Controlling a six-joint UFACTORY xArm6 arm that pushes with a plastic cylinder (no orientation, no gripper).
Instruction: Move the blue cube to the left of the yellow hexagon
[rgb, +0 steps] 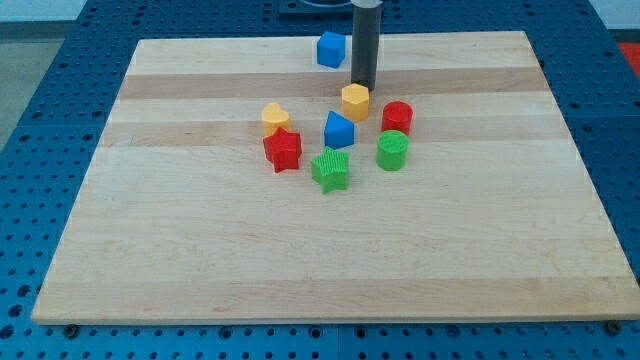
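Eight blocks sit on the table (200, 250) (no writing legible); my tip (361, 87), a bare rod tool holding nothing, stands just above the yellow hexagon (355, 100), right of the blue cube (331, 49).

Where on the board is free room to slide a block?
Free: the wooden board below the green star, plus both side margins. Crowded: the cluster around the blue block, where my tip touches the yellow hexagon.
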